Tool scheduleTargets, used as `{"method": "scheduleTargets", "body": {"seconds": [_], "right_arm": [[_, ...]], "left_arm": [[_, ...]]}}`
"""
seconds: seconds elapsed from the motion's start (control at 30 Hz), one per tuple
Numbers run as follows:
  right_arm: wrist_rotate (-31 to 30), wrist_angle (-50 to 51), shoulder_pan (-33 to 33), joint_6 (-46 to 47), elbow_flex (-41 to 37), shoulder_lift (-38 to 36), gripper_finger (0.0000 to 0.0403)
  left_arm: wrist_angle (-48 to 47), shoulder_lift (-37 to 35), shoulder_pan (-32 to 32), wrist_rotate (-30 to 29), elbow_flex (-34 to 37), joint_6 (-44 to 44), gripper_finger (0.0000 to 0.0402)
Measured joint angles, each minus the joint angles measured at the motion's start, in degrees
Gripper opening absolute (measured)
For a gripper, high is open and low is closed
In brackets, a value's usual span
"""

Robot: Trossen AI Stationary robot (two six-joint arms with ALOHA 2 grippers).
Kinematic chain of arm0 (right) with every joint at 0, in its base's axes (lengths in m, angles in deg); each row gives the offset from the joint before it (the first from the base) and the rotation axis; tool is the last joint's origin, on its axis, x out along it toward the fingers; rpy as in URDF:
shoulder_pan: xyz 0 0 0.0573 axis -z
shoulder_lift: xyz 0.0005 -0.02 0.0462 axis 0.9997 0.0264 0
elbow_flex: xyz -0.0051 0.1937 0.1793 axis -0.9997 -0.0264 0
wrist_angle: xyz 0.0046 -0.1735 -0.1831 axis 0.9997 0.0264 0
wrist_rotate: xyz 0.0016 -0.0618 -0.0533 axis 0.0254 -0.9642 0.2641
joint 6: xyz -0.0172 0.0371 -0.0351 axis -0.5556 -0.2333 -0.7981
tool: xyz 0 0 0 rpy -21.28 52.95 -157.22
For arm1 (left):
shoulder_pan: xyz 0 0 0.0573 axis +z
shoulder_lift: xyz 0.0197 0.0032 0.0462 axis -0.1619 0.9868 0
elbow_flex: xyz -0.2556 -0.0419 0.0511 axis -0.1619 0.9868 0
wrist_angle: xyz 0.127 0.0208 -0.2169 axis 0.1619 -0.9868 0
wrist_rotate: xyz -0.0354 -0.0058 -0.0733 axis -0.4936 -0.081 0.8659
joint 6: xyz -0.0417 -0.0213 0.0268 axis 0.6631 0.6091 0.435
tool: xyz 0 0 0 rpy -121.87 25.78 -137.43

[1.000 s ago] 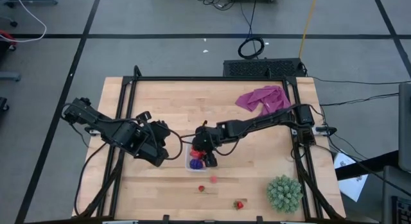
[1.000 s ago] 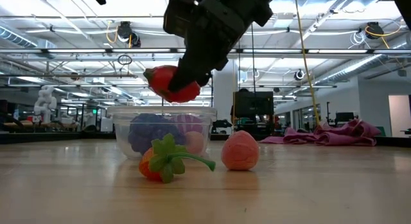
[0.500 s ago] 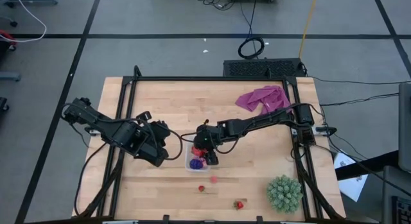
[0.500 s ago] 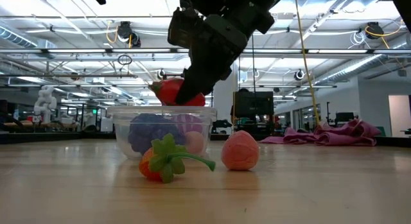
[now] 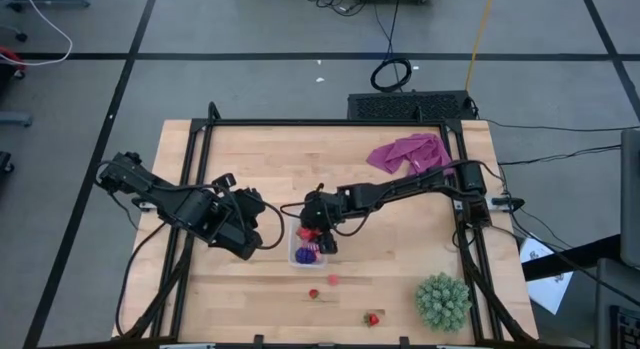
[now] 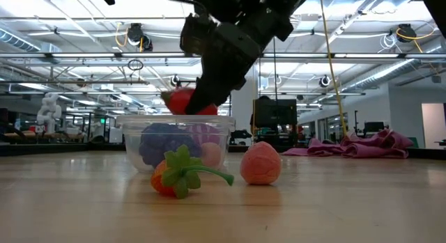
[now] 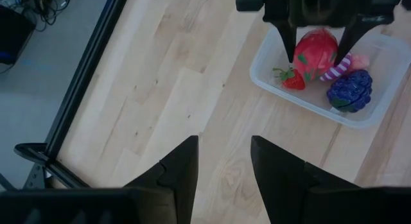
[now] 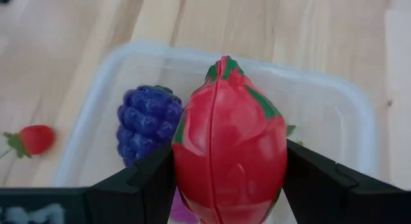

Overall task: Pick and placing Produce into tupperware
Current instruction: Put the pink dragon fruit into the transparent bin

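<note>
**Kid:** What was the biggest thing on the table (image 5: 250, 159)?

**Helper:** The spiky green plant (image 5: 443, 301), down at 4 o'clock, and the pink cloth (image 5: 408, 153) up at 1 o'clock. Neither one belonged in the box.

**Kid:** Where was the box?

**Helper:** The tupperware (image 5: 296, 251) sat near the middle of the table. The right gripper (image 5: 312, 235) hung right over it, holding the big red fruit (image 8: 229, 146) between its two fingers, low by the rim (not let go yet, I think).

**Kid:** What was inside?

**Helper:** A purple grape bunch (image 7: 350, 90), one little strawberry (image 7: 292, 79), and something pink and purple (image 7: 345, 62) partly hidden behind the red fruit.

**Kid:** And the other arm?

**Helper:** The left gripper (image 5: 255, 233) waited at 9 o'clock from the box, partly open with nothing in it.

**Kid:** What was left to do?

**Helper:** Three small pieces lay outside, at 6 o'clock from the box: a pink round piece (image 6: 260, 163), a strawberry (image 6: 171, 177) beside it, and another strawberry (image 5: 372, 318) farther toward 5 o'clock. So I'd guess a bit more than halfway.
</note>
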Motion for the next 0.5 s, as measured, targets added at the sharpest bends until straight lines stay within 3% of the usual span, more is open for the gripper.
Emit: {"method": "scheduleTargets", "body": {"seconds": [0.5], "right_arm": [[0.0, -1.48, 0.0, -0.44, -0.02, 2.03, 0.0233]], "left_arm": [[0.0, 0.0, 0.0, 0.0, 0.0, -0.04, 0.0147]]}}
